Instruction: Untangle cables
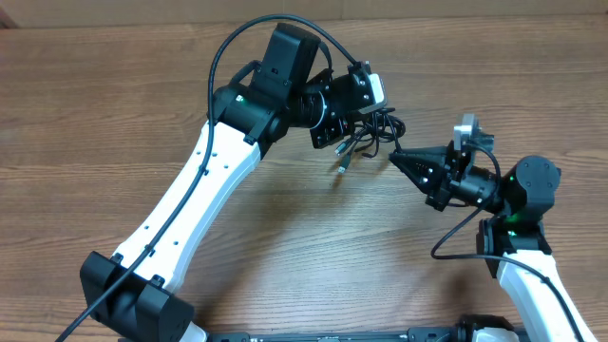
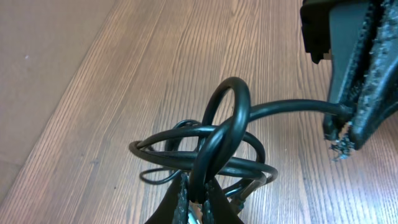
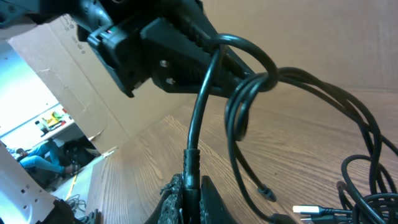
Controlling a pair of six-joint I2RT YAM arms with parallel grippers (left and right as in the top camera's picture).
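Black cables bunch right of centre overhead, strung between the left tool and the right tool just lower right, both pinched tight on strands.

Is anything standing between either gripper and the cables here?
Nothing visible. The left gripper is shut on the bunched cables, and the right gripper is shut on one strand of them.

Wood-grain table, brown cardboard sheet off its edge
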